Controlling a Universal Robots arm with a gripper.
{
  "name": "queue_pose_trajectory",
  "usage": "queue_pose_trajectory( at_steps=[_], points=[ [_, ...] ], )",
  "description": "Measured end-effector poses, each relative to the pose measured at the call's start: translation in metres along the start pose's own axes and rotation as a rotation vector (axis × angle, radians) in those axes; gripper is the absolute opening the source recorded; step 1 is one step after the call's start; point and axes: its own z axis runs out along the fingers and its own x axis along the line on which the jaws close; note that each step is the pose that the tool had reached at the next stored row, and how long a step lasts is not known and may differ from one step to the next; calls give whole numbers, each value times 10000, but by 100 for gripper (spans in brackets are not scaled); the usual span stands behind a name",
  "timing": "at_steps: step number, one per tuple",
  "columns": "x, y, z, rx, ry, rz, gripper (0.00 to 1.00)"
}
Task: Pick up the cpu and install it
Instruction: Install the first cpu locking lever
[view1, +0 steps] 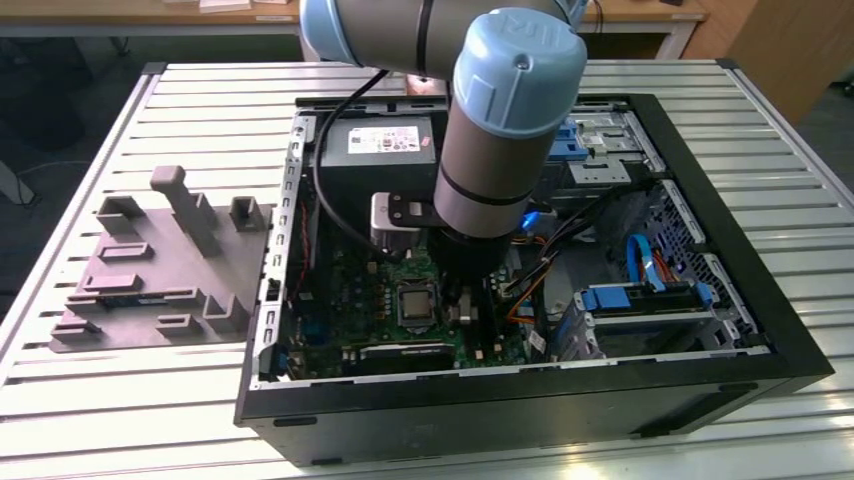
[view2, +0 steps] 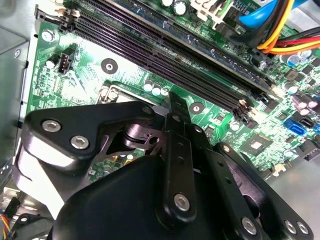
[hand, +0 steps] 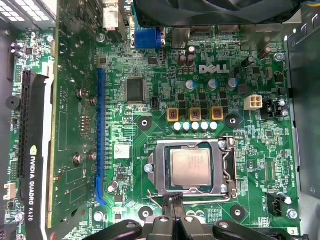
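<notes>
Cpu (hand: 190, 168), its pale silvery top facing up, lies seated inside the silvery-grey metal socket frame (hand: 227, 170) on the green motherboard (hand: 165, 105), as the first wrist view shows; the frame surrounds it on all sides and nothing covers the chip. The gripper (hand: 174, 200) sits just beside the near edge of that frame, its two slim fingertips drawn together side by side with nothing between them, so the jaws are clenched and hold no part. The tips look apart from the chip itself; whether they touch the frame's edge I cannot tell. In the second wrist view the gripper (view2: 173, 100) body and black linkages fill the foreground above the board, with the long dark memory slots (view2: 165, 55) running past and a bundle of orange, yellow and blue cables (view2: 280, 30) beyond them. In the exterior view the arm (view1: 501, 150) reaches down into the open computer case (view1: 747, 330), which lies on a slatted white bench (view1: 160, 400). The grey moulded tray (view1: 147, 270) rests on the bench just beside the case, on the exterior view's left.
</notes>
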Motion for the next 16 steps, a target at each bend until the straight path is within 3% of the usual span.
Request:
queue_pose_trajectory(
  at_steps=[7,16],
  points=[
    [1,4,-47,-1,1,0,11],
    [5,17,-183,-1,2,0,11]
  ],
)
